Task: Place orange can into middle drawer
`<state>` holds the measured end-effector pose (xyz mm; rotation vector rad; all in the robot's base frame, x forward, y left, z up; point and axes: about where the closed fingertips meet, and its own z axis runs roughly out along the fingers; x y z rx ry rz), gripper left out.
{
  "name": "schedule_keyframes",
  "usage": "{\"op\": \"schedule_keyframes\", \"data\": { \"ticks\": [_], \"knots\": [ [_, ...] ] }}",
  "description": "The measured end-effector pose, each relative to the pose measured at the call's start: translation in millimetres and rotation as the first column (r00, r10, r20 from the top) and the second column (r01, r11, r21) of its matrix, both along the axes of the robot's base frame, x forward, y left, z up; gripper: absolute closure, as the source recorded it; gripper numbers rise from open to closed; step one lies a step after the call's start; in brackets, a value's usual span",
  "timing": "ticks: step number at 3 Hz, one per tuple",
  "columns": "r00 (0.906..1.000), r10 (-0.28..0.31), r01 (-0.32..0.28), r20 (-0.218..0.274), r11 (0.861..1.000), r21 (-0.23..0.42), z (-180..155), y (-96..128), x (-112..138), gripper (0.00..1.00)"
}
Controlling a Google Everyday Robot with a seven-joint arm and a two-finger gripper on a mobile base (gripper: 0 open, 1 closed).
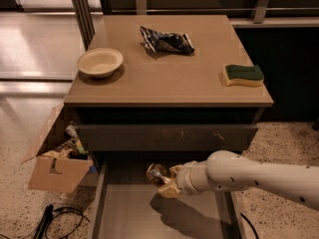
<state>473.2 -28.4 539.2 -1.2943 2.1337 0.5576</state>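
The orange can [157,174] is a small shiny metal can held on its side in my gripper [167,181], a short way above the floor of the open middle drawer [124,213]. My white arm reaches in from the lower right. The gripper is shut on the can, near the drawer's back, just below the closed upper drawer front [164,137]. The can's shadow falls on the drawer floor in front of it.
On the cabinet top [169,78] lie a cream bowl [99,61], a dark foil snack bag [166,41] and a green-and-yellow sponge [243,75]. A cardboard box of scraps [56,166] and a black cable [55,219] are on the floor at the left.
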Motion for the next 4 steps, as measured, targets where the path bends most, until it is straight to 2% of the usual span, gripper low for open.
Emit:
{"op": "schedule_keyframes", "data": {
  "ticks": [2,4],
  "knots": [
    [0.9993,-0.021,0.023,-0.031,0.998,0.052,-97.3,-6.7,16.0,1.0],
    [0.9988,-0.021,0.023,-0.045,0.998,0.058,-105.2,-4.3,16.8,1.0]
  ]
}}
